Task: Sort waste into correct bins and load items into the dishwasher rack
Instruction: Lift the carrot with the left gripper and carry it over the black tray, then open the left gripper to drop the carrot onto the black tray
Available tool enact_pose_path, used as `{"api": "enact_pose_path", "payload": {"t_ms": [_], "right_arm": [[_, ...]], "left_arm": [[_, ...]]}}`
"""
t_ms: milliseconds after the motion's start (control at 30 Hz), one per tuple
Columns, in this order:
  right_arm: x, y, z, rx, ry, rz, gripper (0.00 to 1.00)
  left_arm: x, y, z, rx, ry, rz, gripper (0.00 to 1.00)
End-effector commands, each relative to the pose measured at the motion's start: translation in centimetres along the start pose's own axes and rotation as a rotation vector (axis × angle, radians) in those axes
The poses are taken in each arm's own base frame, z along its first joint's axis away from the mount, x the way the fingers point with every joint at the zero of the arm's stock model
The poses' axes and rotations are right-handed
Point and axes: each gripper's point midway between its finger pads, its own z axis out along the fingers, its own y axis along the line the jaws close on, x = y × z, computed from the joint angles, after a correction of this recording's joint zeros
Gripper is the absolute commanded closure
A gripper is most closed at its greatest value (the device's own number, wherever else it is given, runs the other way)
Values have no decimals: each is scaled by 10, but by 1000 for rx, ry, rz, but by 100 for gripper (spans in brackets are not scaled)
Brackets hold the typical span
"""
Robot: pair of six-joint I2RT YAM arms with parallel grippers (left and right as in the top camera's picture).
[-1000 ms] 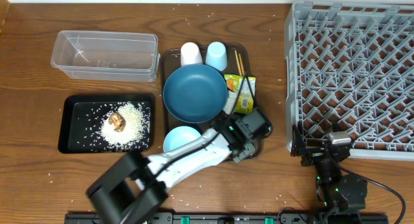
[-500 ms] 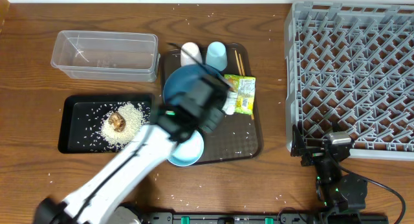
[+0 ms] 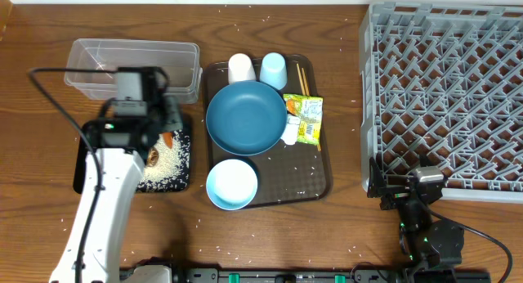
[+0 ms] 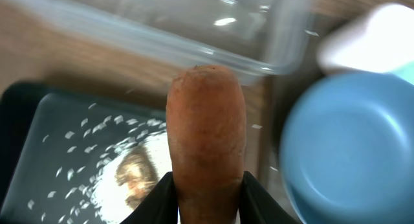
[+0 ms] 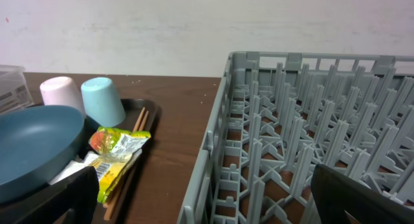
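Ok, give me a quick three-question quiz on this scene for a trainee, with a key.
1. True or false: the left gripper is shut on the orange carrot.
2. The loose white rice grains lie mostly in: A the shallow black rectangular tray; B the clear plastic rectangular container; C the large grey plastic lattice rack.
3. Fill in: in the overhead view, the light-blue bowl with white inside lies just below the large blue round ____.
Key: 1 true; 2 A; 3 plate.

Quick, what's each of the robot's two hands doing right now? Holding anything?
Left hand: closed on the carrot.
Right hand: open, holding nothing.
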Motion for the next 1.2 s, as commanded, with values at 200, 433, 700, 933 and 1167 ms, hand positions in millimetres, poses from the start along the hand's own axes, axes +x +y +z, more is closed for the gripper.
{"api": "enact_pose_path", "payload": {"t_ms": [200,433,700,933,1167], "right_arm": [[0,-6,0,24,-1,15,1],[0,-6,0,24,-1,15,1],[0,-6,0,24,-1,15,1],[0,-6,0,24,-1,15,1],[0,-6,0,24,-1,15,1]], "left_arm": [[20,55,33,-132,130,-356,72],[41,44,57,-79,254,-444,72],[54,46,68,-110,312,-493,73],[58,46,67,-117,330,-493,72],[61,47,66,-121,339,-492,71]]}}
